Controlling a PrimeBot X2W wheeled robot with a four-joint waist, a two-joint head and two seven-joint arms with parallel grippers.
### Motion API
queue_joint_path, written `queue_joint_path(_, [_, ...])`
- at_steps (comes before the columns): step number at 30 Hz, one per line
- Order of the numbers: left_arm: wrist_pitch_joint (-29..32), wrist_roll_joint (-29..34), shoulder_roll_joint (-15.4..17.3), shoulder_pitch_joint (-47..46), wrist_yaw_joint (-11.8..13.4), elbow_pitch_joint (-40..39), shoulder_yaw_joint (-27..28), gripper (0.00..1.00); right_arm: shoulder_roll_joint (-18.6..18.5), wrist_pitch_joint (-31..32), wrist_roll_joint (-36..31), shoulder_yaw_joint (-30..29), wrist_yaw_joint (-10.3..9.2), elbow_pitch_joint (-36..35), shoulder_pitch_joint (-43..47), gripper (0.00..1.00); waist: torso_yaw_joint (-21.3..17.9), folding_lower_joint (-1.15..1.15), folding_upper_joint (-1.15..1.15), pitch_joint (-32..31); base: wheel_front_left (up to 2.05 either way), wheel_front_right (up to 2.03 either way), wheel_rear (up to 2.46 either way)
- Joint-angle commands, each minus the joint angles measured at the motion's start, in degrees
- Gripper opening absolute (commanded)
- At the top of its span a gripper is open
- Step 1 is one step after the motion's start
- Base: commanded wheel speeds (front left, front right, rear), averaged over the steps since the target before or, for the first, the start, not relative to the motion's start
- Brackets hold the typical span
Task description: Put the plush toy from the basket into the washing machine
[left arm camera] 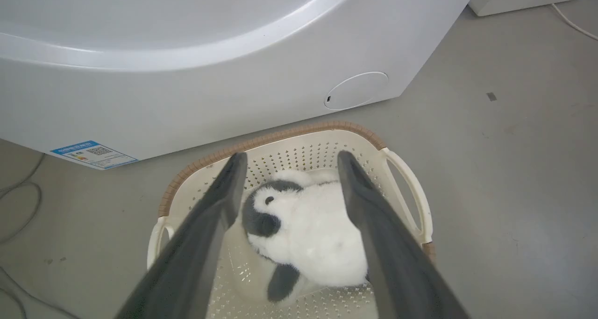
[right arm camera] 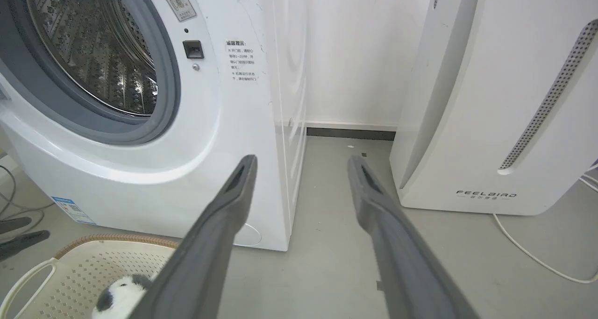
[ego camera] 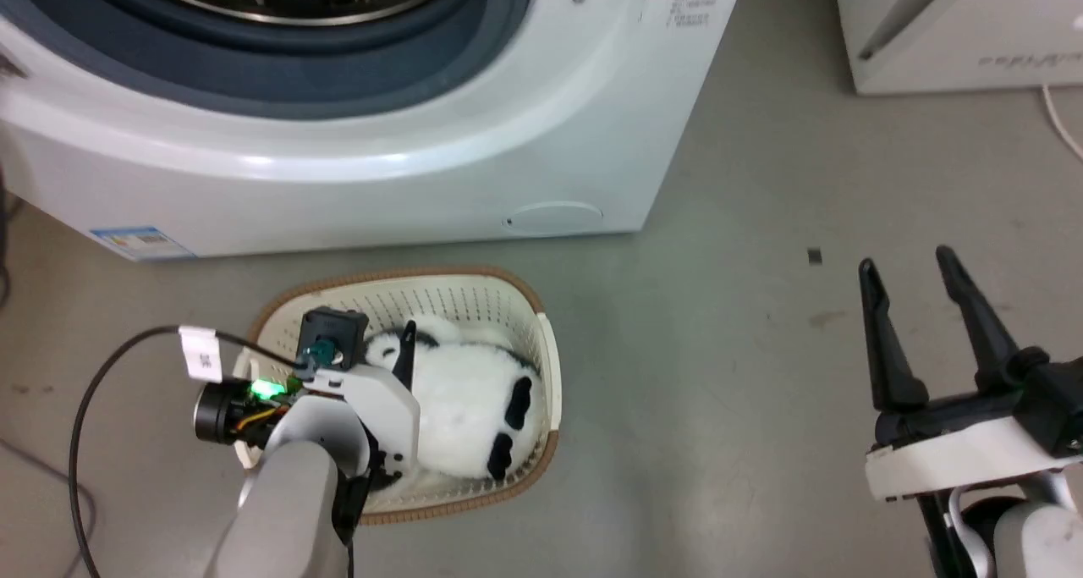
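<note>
The plush toy (ego camera: 461,400), white with black ears and limbs, lies in the cream basket (ego camera: 406,275) on the floor in front of the washing machine (ego camera: 381,163). My left gripper (left arm camera: 290,158) hangs open over the basket (left arm camera: 299,132), one finger on each side of the plush toy (left arm camera: 313,230); whether the fingers touch it I cannot tell. My right gripper (ego camera: 905,261) stands open and empty over bare floor to the right. In the right wrist view that gripper (right arm camera: 302,160) points past the washer's right corner; the porthole is open, showing the steel drum (right arm camera: 93,48).
A white slanted appliance (right arm camera: 490,123) marked FEELBIRD stands right of the washer, with a white cable (right arm camera: 537,258) trailing on the floor. A black cable (ego camera: 85,409) loops from my left wrist. Grey floor lies between the basket and my right gripper.
</note>
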Motion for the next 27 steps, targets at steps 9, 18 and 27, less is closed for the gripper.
queue_joint_path(9, [2.53,-0.88,1.53,-6.53,-0.85,5.82,-1.54,1.00,0.00,-1.39,1.13,-0.86,-0.03,-2.64,-3.77,1.00,-1.33,0.00,0.00,8.16,0.00,0.00,0.00])
queue_joint_path(18, [6.53,-2.27,2.42,-11.89,-1.93,11.12,-2.90,1.00,0.00,-2.46,1.87,-1.40,-0.03,-4.57,-5.51,1.00,-1.93,0.00,0.00,14.62,0.00,0.00,0.00])
queue_joint_path(27, [10.76,-4.22,2.65,-16.65,-2.87,16.43,-4.70,1.00,0.00,-3.53,2.55,-2.14,-0.03,-6.04,-7.24,1.00,-2.39,0.00,0.00,20.19,0.00,0.00,0.00])
